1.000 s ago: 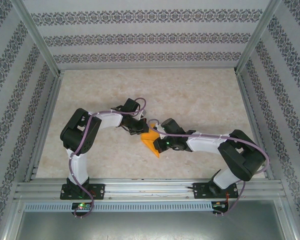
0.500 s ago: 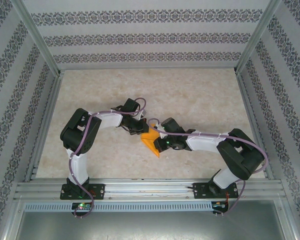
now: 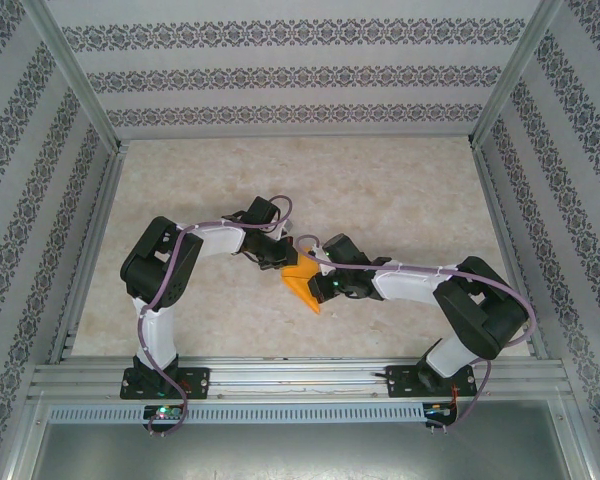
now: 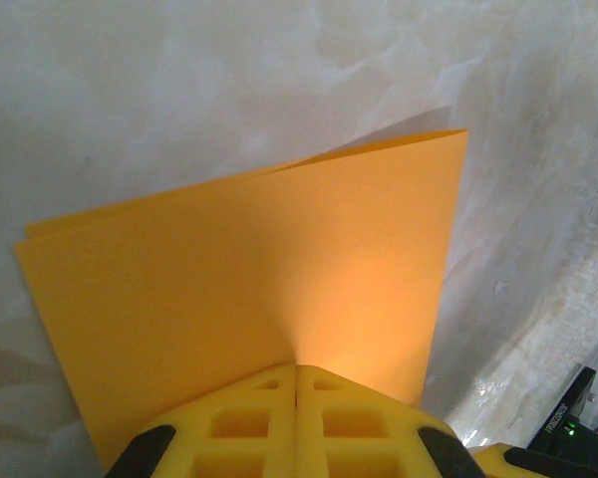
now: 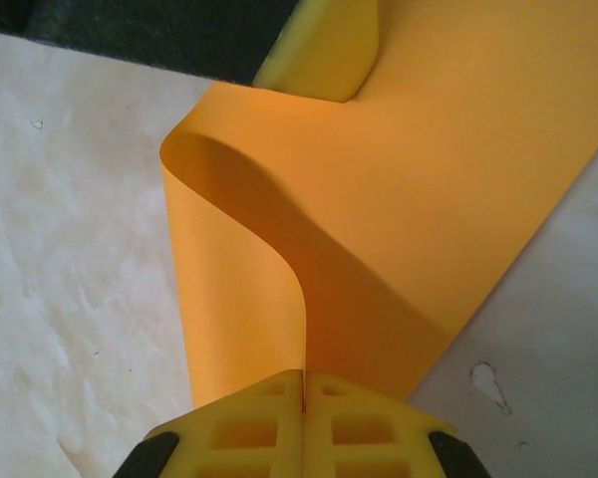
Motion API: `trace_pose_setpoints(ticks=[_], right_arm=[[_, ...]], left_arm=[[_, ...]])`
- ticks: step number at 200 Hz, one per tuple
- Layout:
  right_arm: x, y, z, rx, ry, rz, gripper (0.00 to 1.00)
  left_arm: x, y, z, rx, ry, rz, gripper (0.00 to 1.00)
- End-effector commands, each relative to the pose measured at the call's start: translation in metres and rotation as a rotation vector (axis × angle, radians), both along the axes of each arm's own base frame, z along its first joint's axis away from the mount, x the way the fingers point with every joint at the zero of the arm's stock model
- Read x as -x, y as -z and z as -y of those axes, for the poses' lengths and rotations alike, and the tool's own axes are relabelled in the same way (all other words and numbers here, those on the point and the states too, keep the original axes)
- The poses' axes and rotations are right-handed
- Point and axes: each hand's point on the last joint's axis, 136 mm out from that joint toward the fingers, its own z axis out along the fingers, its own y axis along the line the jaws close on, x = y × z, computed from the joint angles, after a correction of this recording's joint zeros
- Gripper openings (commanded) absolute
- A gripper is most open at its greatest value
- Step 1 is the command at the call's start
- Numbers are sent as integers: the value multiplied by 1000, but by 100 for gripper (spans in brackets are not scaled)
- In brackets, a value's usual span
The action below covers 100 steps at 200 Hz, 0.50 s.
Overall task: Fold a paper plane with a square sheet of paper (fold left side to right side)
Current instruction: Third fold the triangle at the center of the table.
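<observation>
— Where, the square sheet of paper (image 3: 302, 285)?
— On the table (image 3: 400, 190), near the middle, between both arms.
— And the left gripper (image 3: 283, 262)?
— At the sheet's far left edge, pinched on it. Right gripper (image 3: 318, 278) at the right side, pinched on it too.
— Lying flat?
— No. Doubled over, upper layer bowed above the lower one, near corner down on the table.

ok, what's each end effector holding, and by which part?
Both are shut on the square sheet of paper: left end effector on one edge, right end effector on the opposite, curled-over edge.
</observation>
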Motion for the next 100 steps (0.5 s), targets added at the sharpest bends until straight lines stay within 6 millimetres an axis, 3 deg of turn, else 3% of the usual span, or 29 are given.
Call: trace_pose_setpoints(ticks=[1,100], right_arm=[[-8,0,2,18,16,9,0],[-4,14,4,43,11,-27,0]], left_arm=[[17,32,-15,-116,5,-65,4],[16,28,-15,-112,1,-57,7]])
